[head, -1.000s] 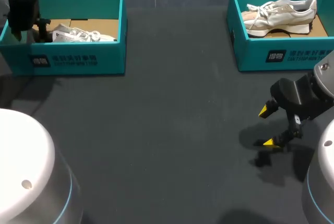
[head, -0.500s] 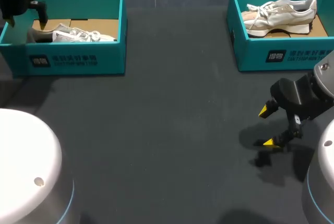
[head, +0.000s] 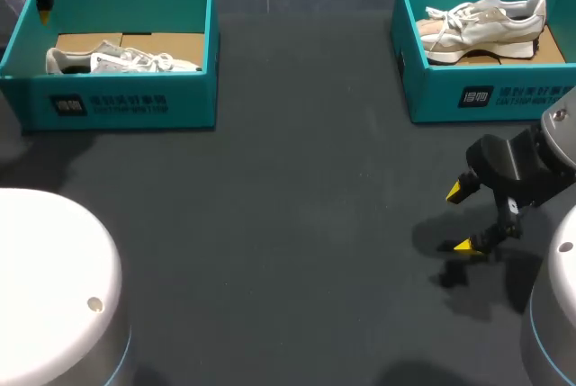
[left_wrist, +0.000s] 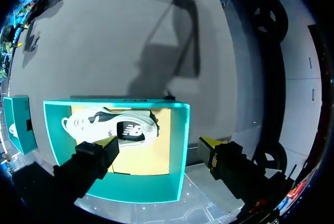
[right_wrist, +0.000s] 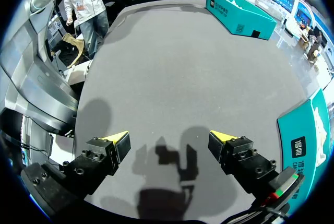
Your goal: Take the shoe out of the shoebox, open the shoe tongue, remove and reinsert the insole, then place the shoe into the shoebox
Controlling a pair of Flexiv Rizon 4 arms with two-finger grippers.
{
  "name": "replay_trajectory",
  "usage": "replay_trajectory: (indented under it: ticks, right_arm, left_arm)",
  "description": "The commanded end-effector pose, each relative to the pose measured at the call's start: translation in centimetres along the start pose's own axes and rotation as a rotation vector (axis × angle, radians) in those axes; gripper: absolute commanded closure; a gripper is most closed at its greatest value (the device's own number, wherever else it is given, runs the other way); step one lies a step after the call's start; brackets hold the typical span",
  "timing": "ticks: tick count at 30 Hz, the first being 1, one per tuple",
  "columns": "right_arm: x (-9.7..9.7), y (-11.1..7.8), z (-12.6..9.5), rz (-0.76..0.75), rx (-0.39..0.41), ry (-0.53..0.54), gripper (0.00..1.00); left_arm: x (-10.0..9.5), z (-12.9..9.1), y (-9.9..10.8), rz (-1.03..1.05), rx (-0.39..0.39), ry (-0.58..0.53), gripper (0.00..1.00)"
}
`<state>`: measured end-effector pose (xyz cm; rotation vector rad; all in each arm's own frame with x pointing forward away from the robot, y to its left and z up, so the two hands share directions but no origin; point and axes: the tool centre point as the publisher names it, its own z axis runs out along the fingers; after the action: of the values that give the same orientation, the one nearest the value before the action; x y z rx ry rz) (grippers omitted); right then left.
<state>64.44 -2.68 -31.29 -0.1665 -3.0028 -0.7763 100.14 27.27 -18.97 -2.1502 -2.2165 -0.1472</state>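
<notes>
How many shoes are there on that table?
2. The left shoe lies in the left shoebox; the right shoe lies in the right shoebox. Box walls hide a little of each floor, so another is unlikely but possible.

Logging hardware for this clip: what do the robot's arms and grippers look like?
The left arm and right arm show rounded white housings, each edged with a thin light-blue ring. The right gripper has a blocky black body and two black fingers with bright yellow tips. The left gripper matches it.
</notes>
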Motion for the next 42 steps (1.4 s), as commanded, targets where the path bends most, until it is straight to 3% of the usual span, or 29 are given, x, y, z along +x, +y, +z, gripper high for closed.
replay_trajectory:
  ticks: [1,21,25,28,35,40,42]
  right_arm:
    - [0.2,0.0,0.0,0.000,0.002,-0.003,0.00]
    - [0.2,0.0,0.0,0.000,0.002,-0.003,0.00]
    - [-2.1,0.8,-3.1,0.001,0.023,-0.057,0.00]
    - [-4.2,1.5,-5.6,0.085,0.106,-0.034,0.00]
    - [-8.7,3.1,-11.0,0.297,0.188,-0.034,0.00]
    - [-11.8,2.3,-14.0,0.427,0.197,-0.086,0.00]
    - [-13.2,2.5,-15.2,0.425,0.302,-0.094,0.00]
  left_arm:
    - [0.8,-1.7,-1.0,-0.001,-0.006,-0.017,0.00]
    - [1.3,-3.7,-1.6,0.039,0.007,-0.072,0.00]
    - [1.3,-3.7,-1.6,0.039,0.007,-0.072,0.00]
    - [1.3,-3.7,-1.6,0.039,0.007,-0.072,0.00]
    - [1.3,-3.7,-1.6,0.039,0.007,-0.072,0.00]
    - [1.3,-3.7,-1.6,0.039,0.007,-0.072,0.00]
    - [1.3,-3.7,-1.6,0.039,0.007,-0.072,0.00]
